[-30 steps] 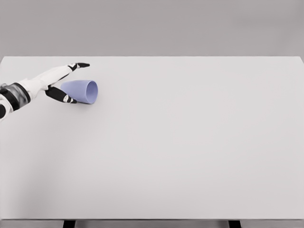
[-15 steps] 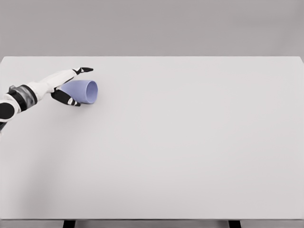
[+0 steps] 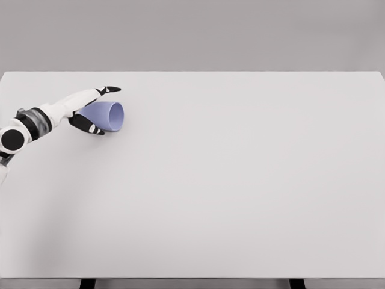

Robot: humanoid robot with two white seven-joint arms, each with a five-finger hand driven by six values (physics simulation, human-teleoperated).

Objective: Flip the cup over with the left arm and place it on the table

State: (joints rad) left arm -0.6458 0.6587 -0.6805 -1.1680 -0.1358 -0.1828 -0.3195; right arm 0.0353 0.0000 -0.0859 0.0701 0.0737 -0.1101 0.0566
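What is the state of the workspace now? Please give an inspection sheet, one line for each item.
Surface: white table, plain.
Job's things: purple cup lying on its side at the far left, mouth facing right.
Clutter: nothing seen.
Hands: left hand around the cup, fingers above and below it, grasp not yet closed; right hand not in view.
Cables: nothing seen.
Surroundings: grey wall behind; dark table legs at the bottom edge.

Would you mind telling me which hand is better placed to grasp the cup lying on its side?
The left hand: its open fingers already bracket the tipped cup at the table's far left. The right arm is out of view.
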